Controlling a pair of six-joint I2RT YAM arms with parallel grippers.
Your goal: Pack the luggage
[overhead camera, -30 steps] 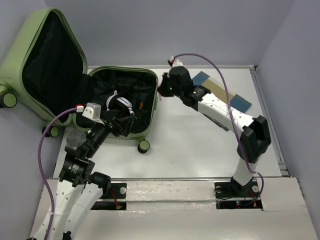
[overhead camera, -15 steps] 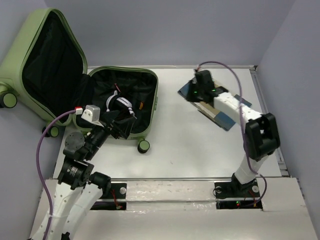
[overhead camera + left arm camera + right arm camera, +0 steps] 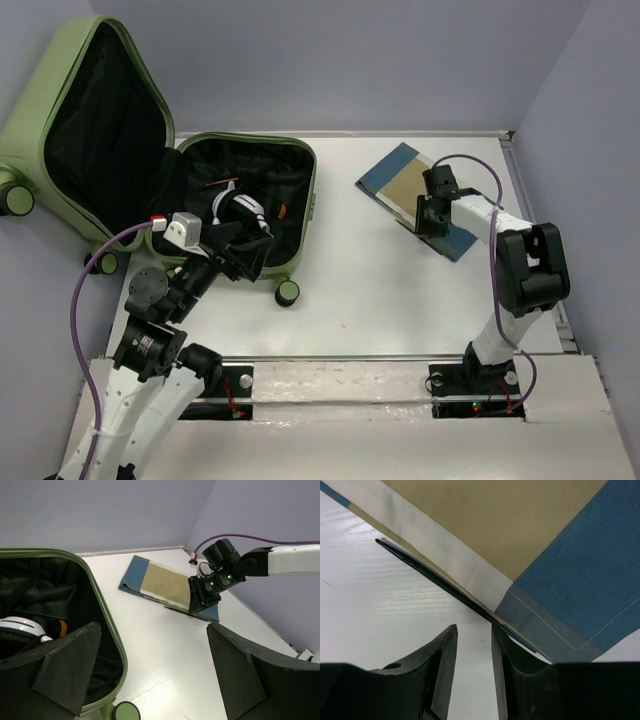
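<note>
The luggage (image 3: pixel 30 120), a light olive-green hard-shell suitcase, lies open at the left with its black lining showing; its rim (image 3: pixel 107 625) fills the left of the left wrist view. A folded blue and tan cloth (image 3: pixel 400 180) (image 3: pixel 165 582) (image 3: pixel 520 520) lies flat at the back right. My right gripper (image 3: pixel 430 222) (image 3: pixel 200 600) (image 3: pixel 472 630) hangs just over the cloth's near edge, jaws a little apart with only bare table between them. My left gripper (image 3: pixel 245 255) (image 3: pixel 152 630) is wide open and empty above the suitcase's front rim.
Inside the lower half of the suitcase lie a white and black item (image 3: pixel 238 208) (image 3: pixel 20 627) and a small orange one (image 3: pixel 284 212) (image 3: pixel 59 627). A suitcase wheel (image 3: pixel 288 292) (image 3: pixel 125 712) sticks out in front. Walls close in the table (image 3: pixel 380 290) at back and right.
My right arm has swung from the suitcase's right rim across to the folded cloth, and its jaws have parted. The left arm has barely moved.
</note>
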